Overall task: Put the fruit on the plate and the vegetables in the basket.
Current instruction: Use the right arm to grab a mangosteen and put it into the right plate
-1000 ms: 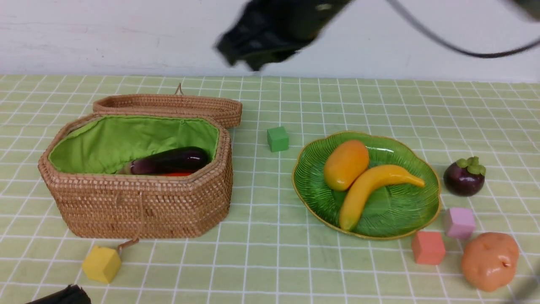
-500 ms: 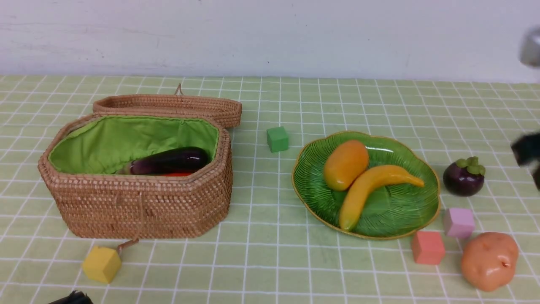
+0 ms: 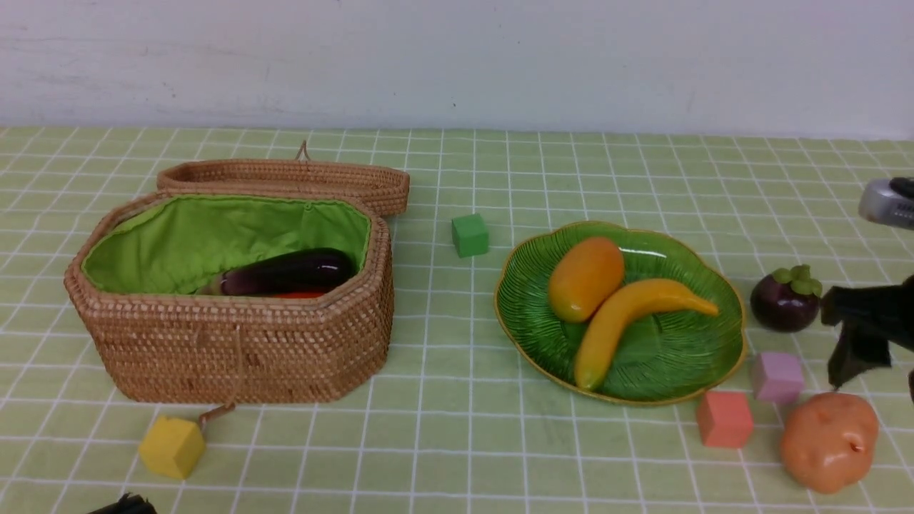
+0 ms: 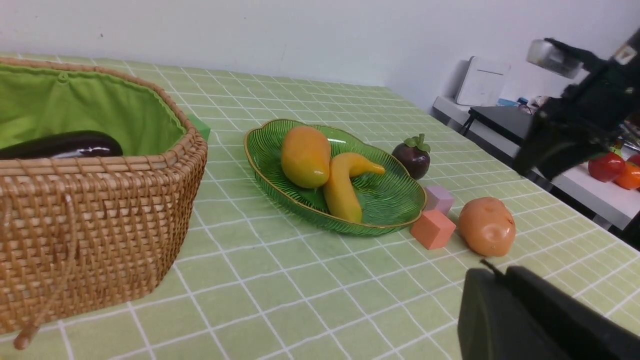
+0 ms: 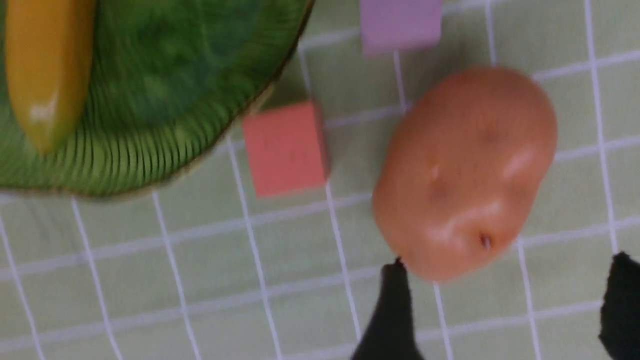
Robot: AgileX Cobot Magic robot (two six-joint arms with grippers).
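The wicker basket (image 3: 235, 335) stands at the left with its lid back. The eggplant (image 3: 285, 271) and a sliver of a red vegetable (image 3: 300, 294) lie inside. On the green plate (image 3: 664, 357) rest the mango (image 3: 585, 278) and the banana (image 3: 628, 314). The mangosteen (image 3: 784, 300) sits on the cloth right of the plate. The potato (image 3: 828, 441) lies at the front right. My right gripper (image 5: 507, 272) hangs open just beside the potato (image 5: 465, 170), nothing between its fingers. My left gripper (image 4: 492, 272) is shut and empty at the front left.
Small cubes lie about: green (image 3: 470, 235) left of the plate, yellow (image 3: 171, 446) in front of the basket, salmon (image 3: 725, 419) and lilac (image 3: 777, 377) between plate and potato. The basket's cord trails toward the yellow cube.
The right arm swung from high above the table's middle to the far right and came down by the potato. Its jaws opened. The left arm drew slightly back.
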